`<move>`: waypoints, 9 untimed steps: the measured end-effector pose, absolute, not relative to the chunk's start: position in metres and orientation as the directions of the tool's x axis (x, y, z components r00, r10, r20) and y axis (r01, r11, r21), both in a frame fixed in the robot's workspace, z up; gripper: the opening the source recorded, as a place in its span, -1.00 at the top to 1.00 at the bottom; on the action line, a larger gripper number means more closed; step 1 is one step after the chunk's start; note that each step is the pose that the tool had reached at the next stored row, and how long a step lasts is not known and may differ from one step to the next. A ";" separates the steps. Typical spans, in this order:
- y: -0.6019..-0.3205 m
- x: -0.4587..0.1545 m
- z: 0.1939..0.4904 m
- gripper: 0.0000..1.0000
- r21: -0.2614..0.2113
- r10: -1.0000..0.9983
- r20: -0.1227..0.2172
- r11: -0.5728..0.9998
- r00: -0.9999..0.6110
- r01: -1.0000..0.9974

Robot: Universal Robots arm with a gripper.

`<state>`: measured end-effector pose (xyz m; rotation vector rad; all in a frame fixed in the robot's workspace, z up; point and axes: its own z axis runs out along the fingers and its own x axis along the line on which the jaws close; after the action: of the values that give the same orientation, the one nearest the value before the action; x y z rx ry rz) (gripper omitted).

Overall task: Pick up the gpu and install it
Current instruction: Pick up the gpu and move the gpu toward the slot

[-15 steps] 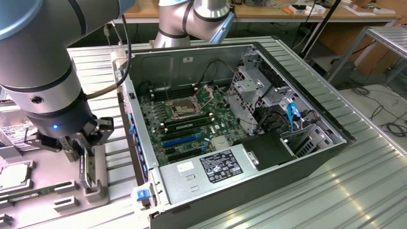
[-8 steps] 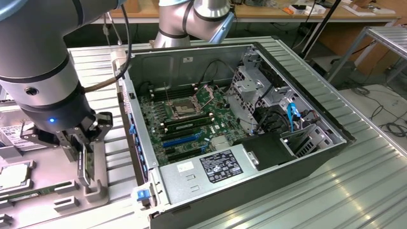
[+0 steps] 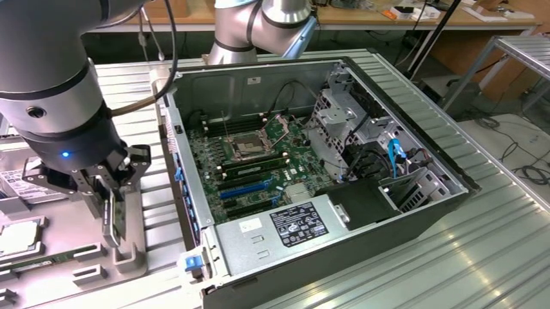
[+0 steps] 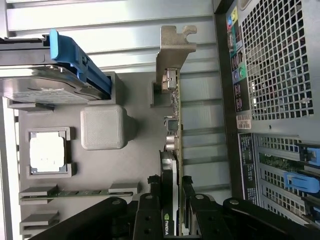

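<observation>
"Black gripper (image 4: 169, 199) fingers (image 4: 149, 206) are seen on either side of something thin. What is gripped?"

"The gpu (image 4: 171, 125), a thin dark-green board with a black face and a silver metal end bracket (image 4: 172, 55), is clamped edge-on between them. The fingers are closed against both of its faces. It is held upright in the air above the grey plastic parts tray (image 4: 135, 165), directly under the hand, with the bracket end reaching out beyond the fingertips."

"Has it been lifted clear?"

"Yes, it has. The bracket end appears clear of its grey post, so the pick-up is judged already made. The open black computer case (image 3: 257, 66) is off to the hand's side, well apart from the card, and its blue expansion slots (image 3: 245, 188) are seen unoccupied."

"How should this step be handled?"

"A steady carry to the case is called for — no twist, since the bracket could be caught on the case. The grip is best placed squarely on the board's flat faces, so the card is not tilted."
</observation>
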<state>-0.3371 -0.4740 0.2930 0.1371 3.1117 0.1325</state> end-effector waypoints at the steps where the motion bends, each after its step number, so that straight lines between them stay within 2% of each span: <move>1: -0.474 -0.337 0.294 0.46 0.086 0.089 -0.020 0.992 -0.996 0.087; 9: -0.474 -0.337 0.303 0.46 0.089 0.089 -0.020 0.992 -0.996 0.087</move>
<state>-0.3371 -0.4740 0.3030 0.1372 3.1116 0.1376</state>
